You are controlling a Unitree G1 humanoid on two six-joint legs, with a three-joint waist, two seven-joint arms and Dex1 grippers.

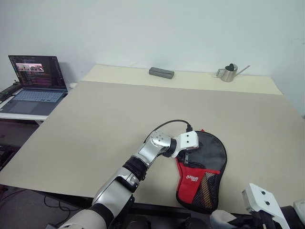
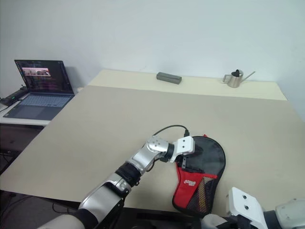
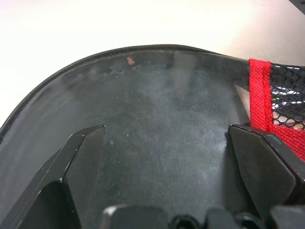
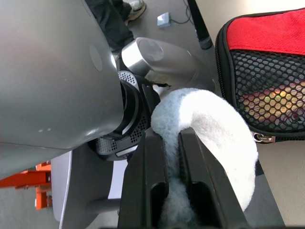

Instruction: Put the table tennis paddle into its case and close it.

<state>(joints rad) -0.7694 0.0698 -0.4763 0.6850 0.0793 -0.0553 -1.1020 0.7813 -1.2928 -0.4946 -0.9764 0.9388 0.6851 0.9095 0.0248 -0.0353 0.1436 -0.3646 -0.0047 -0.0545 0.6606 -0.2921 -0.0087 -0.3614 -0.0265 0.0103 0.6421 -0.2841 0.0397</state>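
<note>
Black paddle-shaped case [image 1: 205, 167] flat at the table's near edge, red panel, mesh pocket; fluffy grey thing held in the right gripper

Free room and obstacles on the table [image 1: 95, 124]. The wide middle and left of the top lie bare. Far edge: a small grey box [image 1: 161, 72] and a metal watering can [image 1: 229, 73], well apart, with a gap between them. Near right edge: the case [image 1: 205, 171], with the left gripper [image 1: 188, 153], fingers spread, resting on its clear side. Off the left edge, a laptop [image 1: 35, 83] stands on a lower surface.
</note>
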